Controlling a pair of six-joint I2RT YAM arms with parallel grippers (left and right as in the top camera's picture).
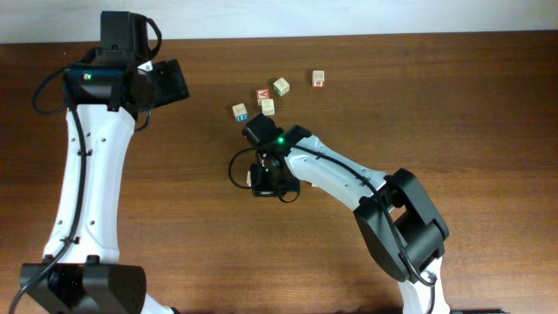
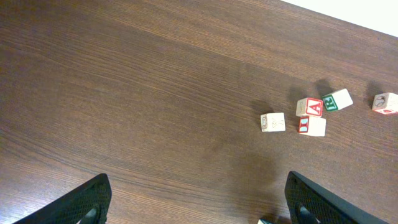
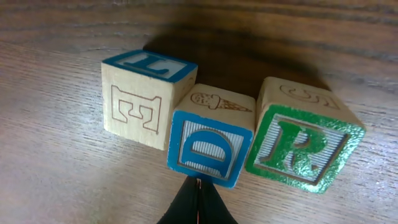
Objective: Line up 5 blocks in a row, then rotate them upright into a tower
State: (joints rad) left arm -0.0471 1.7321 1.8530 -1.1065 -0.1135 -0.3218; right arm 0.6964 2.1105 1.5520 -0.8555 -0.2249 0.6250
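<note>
While my right end effector (image 3: 198,202) is fully closed and empty, its tips sit just before the blue D block (image 3: 208,149), flanked closely by the green R block (image 3: 303,149) and the E block (image 3: 140,102); my left end effector (image 2: 196,186) hangs wide open, empty, above the table (image 2: 124,93)

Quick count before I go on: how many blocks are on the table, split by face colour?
Blue face: 3, the L block, the D block and the lone block.
Green face: 2, the R block and the far green block.
Red face: 3, the red block, the middle block and the far block.
Total in clear view: 8.
</note>
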